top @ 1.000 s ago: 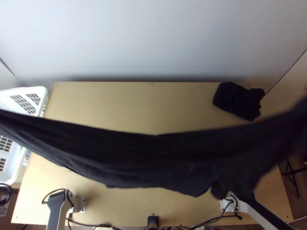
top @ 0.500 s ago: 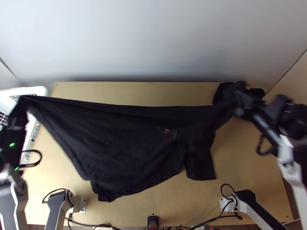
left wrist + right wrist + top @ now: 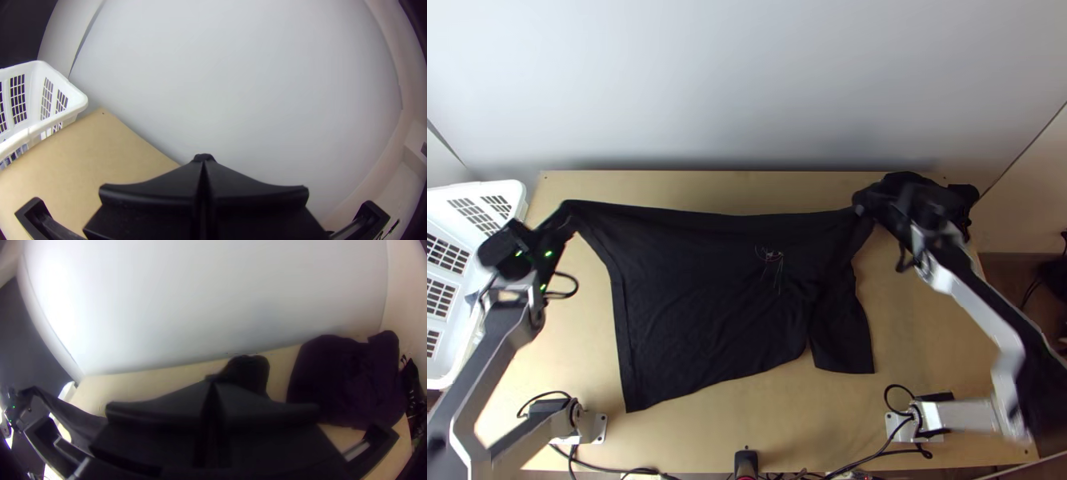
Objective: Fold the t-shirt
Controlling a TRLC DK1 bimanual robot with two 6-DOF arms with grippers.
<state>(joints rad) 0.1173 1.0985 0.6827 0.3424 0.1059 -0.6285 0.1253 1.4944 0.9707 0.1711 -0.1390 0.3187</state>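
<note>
Top view: t-shirt's (image 3: 707,312) far corners indistinct

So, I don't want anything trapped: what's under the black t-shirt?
The wooden table shows along the near edge of the t-shirt; whatever is directly beneath the cloth is covered, so can't be seen.

Black t-shirt (image 3: 707,312), spread out, small red-and-white mark.
Far edge stretched taut; near part flat on worktop (image 3: 691,436).
</note>
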